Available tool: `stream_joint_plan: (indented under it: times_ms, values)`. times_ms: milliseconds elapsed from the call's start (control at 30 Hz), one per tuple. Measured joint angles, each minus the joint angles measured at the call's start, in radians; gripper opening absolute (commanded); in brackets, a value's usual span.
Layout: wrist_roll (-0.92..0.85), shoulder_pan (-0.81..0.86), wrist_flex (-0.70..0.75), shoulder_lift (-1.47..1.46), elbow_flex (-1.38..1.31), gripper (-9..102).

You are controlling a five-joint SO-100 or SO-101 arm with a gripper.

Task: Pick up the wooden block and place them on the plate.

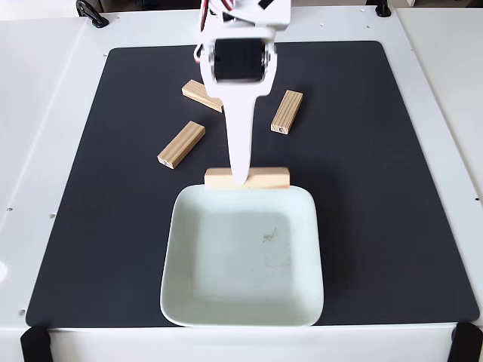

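My white gripper (243, 181) reaches down from the top of the fixed view and is shut on a wooden block (268, 179). That pale bar lies crosswise, looks larger than the others, and hangs at the far rim of the plate (181, 302). The near finger (240, 143) covers the bar's middle and hides the other finger. The plate is a square mint-white dish with nothing in it, sitting at the front of the black mat. Three more wooden blocks lie on the mat behind: one (181, 145) at left, one (198, 94) partly under the arm, one (287, 111) at right.
A black mat (377, 188) covers most of the white table (45, 151). Black clamps sit at the table's corners (34, 343). Bare mat lies to the left and right of the plate.
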Motion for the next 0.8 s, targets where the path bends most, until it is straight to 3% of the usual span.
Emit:
stream_joint_plan:
  times_ms: [333,800]
  values:
    - [0.025,0.011,-0.002,-0.393,-0.408,0]
    - [0.025,0.011,-0.002,-0.503,-0.540,0]
